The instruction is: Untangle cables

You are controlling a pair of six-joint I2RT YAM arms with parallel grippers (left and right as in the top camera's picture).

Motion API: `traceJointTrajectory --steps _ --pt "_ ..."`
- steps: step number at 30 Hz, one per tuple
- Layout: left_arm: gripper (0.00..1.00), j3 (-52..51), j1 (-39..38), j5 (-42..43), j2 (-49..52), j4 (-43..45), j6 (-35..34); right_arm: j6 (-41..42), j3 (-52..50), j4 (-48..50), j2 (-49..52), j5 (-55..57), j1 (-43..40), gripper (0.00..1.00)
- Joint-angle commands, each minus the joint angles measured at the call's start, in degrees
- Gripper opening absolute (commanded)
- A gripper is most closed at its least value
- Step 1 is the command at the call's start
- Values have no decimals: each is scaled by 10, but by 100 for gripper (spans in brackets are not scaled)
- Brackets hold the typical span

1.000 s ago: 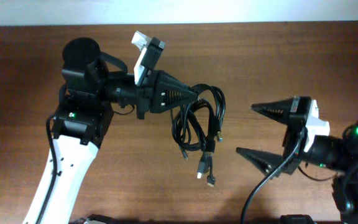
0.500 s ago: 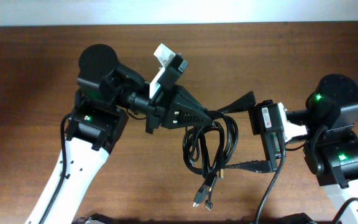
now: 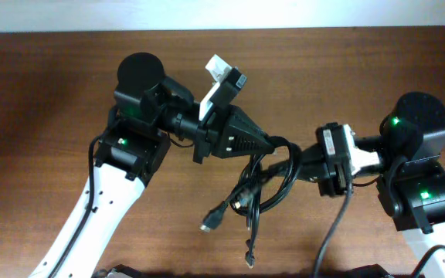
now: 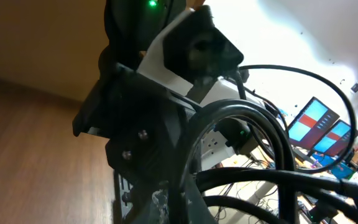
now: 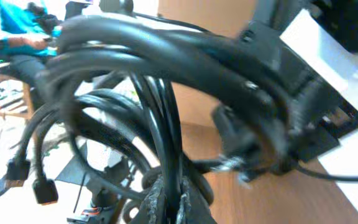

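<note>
The cables are a tangle of thin black cords hanging between my two arms, above the brown table. Loose plug ends dangle at the lower left and at the bottom. My left gripper is shut on the top of the bundle. My right gripper is shut on strands at the bundle's right side. In the left wrist view the cables arc across the left gripper. In the right wrist view the right gripper pinches vertical strands under the looped cables.
The left arm's base stands at the front left and the right arm's base at the right. A thicker black wire runs from the right gripper down to the front edge. Pale wall lies behind the table's far edge.
My right gripper came in from the right, straddled the bundle and shut on its strands. The left arm shifted right with the bundle. The dangling plug ends swung down and left.
</note>
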Motion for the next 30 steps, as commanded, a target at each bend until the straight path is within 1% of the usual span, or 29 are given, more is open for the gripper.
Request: traceJointTrajectory --steps 1,3,5,8,10,14,17,18,22,25,26,27,30 --pt "0 5 0 19 2 1 9 115 8 1 -4 89 2 4" --pt "0 5 0 19 2 2 10 129 8 1 -4 89 3 4" --pt "0 5 1 20 2 2 9 130 8 -22 -4 89 2 4" --pt "0 5 31 26 2 2 9 130 8 -84 -4 89 -40 4" --pt "0 5 44 31 2 2 10 129 8 -140 -4 89 -91 4" --pt "0 5 44 30 2 2 10 129 7 -167 -4 92 -124 4" --pt "0 5 47 29 2 3 12 129 7 -231 -4 175 -130 4" --pt "0 5 51 30 2 1 37 129 7 -250 -4 196 -130 4" --pt "0 5 64 30 2 1 40 130 7 -283 -4 236 -130 4" --pt "0 5 64 30 2 1 40 130 7 -317 -4 242 -130 4" --pt "0 5 64 30 2 1 40 130 7 -322 -4 242 -130 5" --pt "0 5 64 30 2 1 41 130 7 -332 -4 242 -130 15" --pt "0 5 64 30 2 1 51 130 7 -371 -4 241 -130 24"
